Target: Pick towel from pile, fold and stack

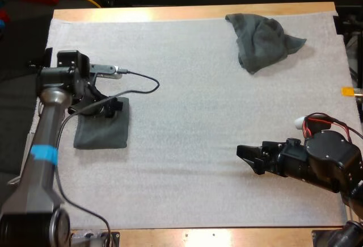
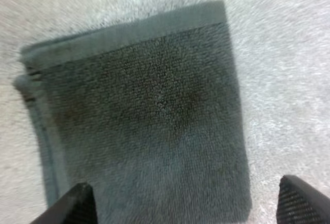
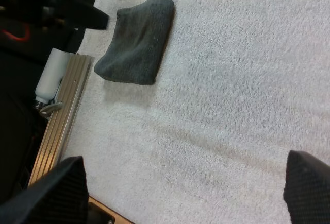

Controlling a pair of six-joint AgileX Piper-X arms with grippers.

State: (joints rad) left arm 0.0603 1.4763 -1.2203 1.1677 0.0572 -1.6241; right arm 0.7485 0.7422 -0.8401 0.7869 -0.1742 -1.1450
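The folded towel (image 1: 102, 130) lies flat on the white mat (image 1: 187, 116) of the wooden bench (image 1: 193, 12). It is close to square, with no clear long axis, and its sides run roughly along the mat's edges. In the left wrist view a hemmed band marks the towel (image 2: 149, 126) edge farthest from the fingers, and stacked layers show along one side.

The left gripper (image 1: 113, 108) hangs over the far edge of this towel. Its jaws are spread wide, with nothing between them but the cloth below (image 2: 184, 183).

The right gripper (image 1: 247, 155), also spread wide, sits well apart from the folded towel across bare mat, pointing toward it (image 3: 136, 41).

A crumpled towel (image 1: 261, 40) lies farther off, beyond the right gripper, near the mat's far edge.
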